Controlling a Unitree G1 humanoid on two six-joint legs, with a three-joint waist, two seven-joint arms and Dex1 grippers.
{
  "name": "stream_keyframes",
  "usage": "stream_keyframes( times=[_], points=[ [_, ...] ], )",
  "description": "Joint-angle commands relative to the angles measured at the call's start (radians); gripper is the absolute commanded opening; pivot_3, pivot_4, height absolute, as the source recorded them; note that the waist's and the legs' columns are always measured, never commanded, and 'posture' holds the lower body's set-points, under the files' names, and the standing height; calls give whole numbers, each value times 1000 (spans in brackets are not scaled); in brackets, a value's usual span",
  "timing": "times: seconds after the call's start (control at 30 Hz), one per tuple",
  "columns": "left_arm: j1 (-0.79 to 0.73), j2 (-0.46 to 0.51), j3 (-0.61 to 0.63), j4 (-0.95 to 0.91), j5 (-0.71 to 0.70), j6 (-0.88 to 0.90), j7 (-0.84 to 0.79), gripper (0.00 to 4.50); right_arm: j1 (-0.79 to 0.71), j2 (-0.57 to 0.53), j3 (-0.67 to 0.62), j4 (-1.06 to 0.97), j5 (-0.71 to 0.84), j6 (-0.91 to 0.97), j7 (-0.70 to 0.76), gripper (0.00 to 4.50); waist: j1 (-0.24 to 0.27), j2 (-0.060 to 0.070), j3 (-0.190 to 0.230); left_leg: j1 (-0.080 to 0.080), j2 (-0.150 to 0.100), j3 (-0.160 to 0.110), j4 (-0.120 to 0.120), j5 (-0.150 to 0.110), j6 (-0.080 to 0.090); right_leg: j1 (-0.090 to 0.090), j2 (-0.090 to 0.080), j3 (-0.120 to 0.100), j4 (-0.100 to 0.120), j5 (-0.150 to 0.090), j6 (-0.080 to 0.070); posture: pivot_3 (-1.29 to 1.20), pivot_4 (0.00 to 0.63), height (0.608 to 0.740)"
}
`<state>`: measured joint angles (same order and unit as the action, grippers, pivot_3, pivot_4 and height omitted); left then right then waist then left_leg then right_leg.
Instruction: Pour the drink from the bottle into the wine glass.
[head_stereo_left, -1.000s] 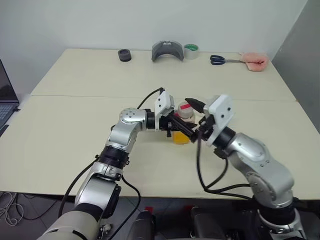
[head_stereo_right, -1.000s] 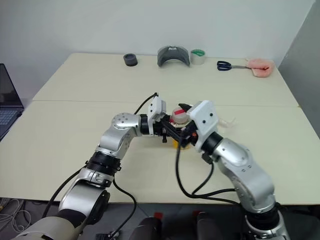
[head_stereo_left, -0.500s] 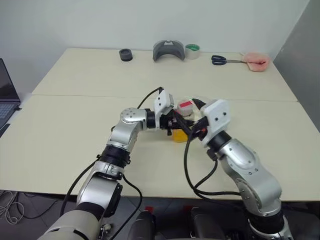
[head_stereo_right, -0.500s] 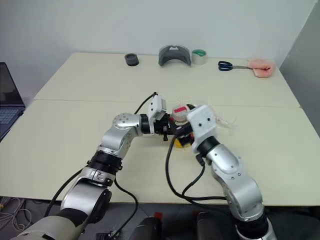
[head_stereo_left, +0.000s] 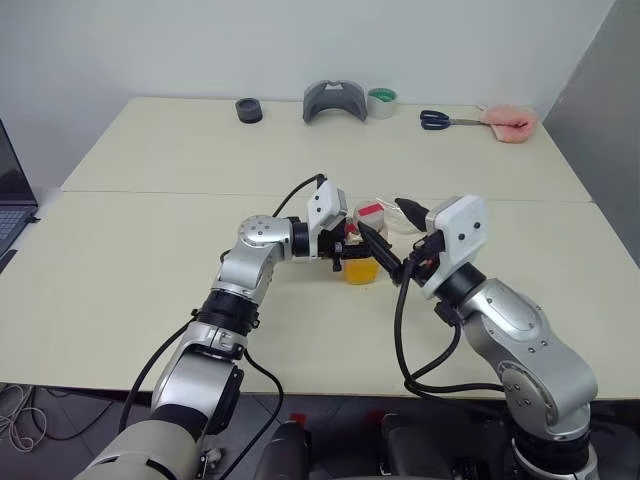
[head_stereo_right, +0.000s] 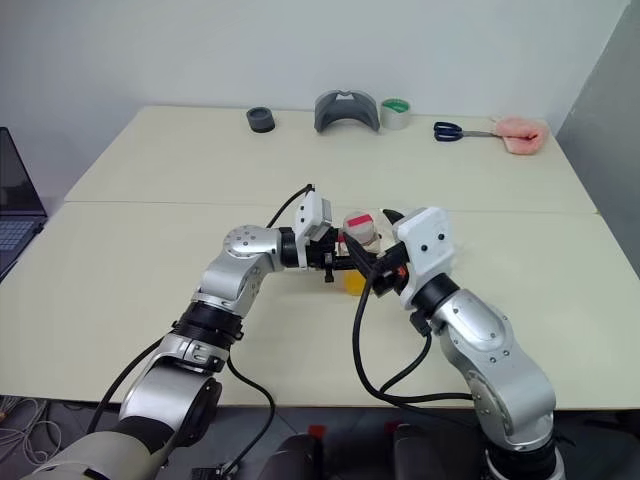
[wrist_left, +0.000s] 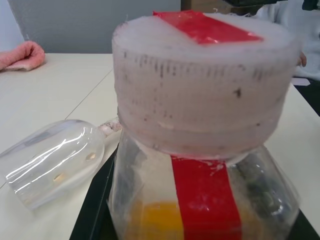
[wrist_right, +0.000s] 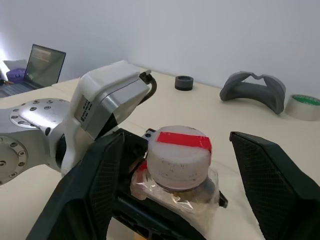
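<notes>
My left gripper (head_stereo_left: 352, 250) is clamped on the bottle (wrist_left: 200, 165), holding it upright just above the table (head_stereo_left: 150, 270), near the middle of it. The white cap with its red stripe (wrist_right: 179, 155) is on, and the drink (head_stereo_left: 360, 270) sits as a yellow-orange pool in the bottom of the bottle. My right gripper (wrist_right: 177, 165) has its two black fingers spread wide, one on each side of the cap and touching neither side of it. The wine glass (wrist_left: 52, 160) lies tipped on its side on the table just beyond the bottle, its bowl empty. So I judge the step in hand to be getting the cap off, with no pouring possible yet. The next move calls for my right fingers to close squarely on the cap's ribbed wall and twist, while my left keeps the soft plastic body from turning or crushing. After that the glass would have to be stood up on its foot before I tilt the bottle, or the drink would run over the table.
</notes>
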<state>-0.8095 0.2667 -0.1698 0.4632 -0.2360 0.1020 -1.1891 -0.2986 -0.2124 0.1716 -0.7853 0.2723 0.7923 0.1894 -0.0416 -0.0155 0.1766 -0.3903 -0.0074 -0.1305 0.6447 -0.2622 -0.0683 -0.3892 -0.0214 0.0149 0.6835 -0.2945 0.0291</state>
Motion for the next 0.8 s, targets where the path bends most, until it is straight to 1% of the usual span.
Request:
stream_keyframes(
  times=[0.03, 0.3, 0.63, 0.73, 0.8],
  points=[
    [-35, -3, 10, -25, -4, -19, 2, 1743, -26, 18, 35, 36, -54, -40, -37, 3594, 0, 0, 0, 0, 0, 0, 0, 0, 0, 0, 0, 0, 0, 0, 0, 0, 150, 740],
    [-37, -2, 10, -27, -3, -15, 2, 1743, -54, 62, 72, 126, -159, -141, -87, 3594, 0, 0, 0, 0, 0, 0, 0, 0, 0, 0, 0, 0, 0, 0, 0, 0, 150, 740],
    [-38, 1, 9, -26, -3, -13, -2, 1743, -65, 90, 84, 168, -200, -189, -78, 3594, 0, 0, 0, 0, 0, 0, 0, 0, 0, 0, 0, 0, 0, 0, 0, 0, 150, 740],
    [-38, 2, 10, -26, -3, -12, -4, 1743, -66, 87, 90, 172, -206, -192, -68, 2993, 0, 0, 0, 0, 0, 0, 0, 0, 0, 0, 0, 0, 0, 0, 0, 0, 150, 740],
    [-38, 4, 10, -25, -4, -12, -5, 1743, -65, 85, 94, 172, -207, -193, -59, 2318, 0, 0, 0, 0, 0, 0, 0, 0, 0, 0, 0, 0, 0, 0, 0, 0, 150, 740]
  ],
)
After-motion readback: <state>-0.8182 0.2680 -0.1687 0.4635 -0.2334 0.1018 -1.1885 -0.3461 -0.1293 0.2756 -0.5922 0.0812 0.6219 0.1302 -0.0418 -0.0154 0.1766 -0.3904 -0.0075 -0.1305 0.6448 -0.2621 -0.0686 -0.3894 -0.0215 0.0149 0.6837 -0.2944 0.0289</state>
